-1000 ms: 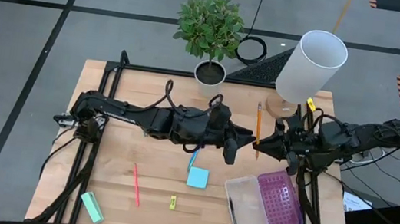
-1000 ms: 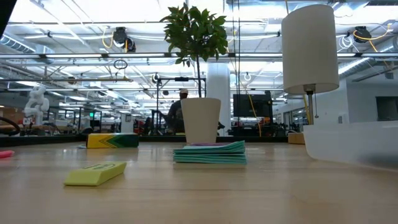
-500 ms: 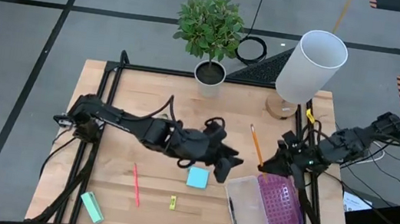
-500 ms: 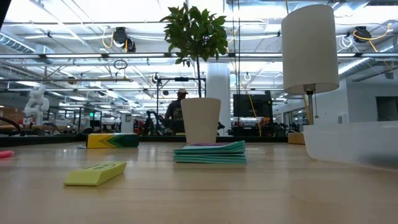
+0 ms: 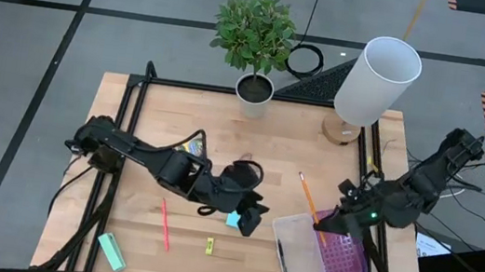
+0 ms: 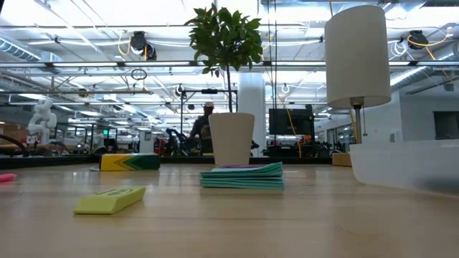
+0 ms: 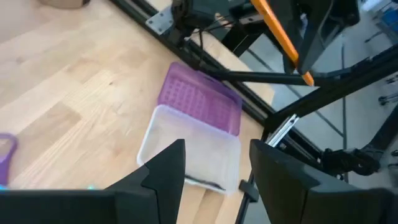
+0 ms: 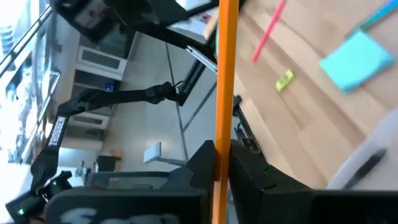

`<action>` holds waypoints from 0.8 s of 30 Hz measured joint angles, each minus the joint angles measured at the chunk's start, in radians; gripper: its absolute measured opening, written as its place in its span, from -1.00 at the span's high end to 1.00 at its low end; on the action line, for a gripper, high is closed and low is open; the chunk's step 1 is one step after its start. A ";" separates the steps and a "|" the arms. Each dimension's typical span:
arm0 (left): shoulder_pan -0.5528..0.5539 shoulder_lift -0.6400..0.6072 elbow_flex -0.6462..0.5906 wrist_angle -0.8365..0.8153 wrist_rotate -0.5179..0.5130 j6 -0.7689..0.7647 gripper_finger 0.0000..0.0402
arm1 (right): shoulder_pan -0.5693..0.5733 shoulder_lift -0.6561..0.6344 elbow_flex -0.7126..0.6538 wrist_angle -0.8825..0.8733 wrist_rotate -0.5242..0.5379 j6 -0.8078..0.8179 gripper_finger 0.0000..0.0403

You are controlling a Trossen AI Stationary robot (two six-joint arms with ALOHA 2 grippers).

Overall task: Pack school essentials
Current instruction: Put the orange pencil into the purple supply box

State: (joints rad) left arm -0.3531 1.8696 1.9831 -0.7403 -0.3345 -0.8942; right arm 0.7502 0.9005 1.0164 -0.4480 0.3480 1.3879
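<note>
Both grippers busy: right gripper pinches orange pencil; left gripper open over pad.

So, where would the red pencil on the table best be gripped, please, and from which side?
Probably at its middle, from straight above: the red pencil lies flat on the table, so closing can happen across its thin shaft. The left claw is open; the right claw holds the orange pencil.

You get even, bright overhead light on the bench, soft shadows only; ceiling strips glare at 12 o'clock in the low view, and the orange pencil blurs in the right wrist view
</note>
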 joint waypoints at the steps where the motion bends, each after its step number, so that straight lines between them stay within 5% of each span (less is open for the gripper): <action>1: -0.010 -0.007 0.000 -0.026 -0.010 -0.002 0.10 | 0.013 0.011 0.000 0.000 0.014 0.029 0.88; 24: -0.193 -0.012 0.000 -0.101 -0.186 -0.130 0.10 | 0.147 0.274 0.000 -0.293 0.018 0.354 0.88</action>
State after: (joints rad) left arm -0.5459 1.8576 1.9835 -0.8410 -0.5202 -1.0245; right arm 0.8968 1.1745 1.0164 -0.7413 0.3656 1.7419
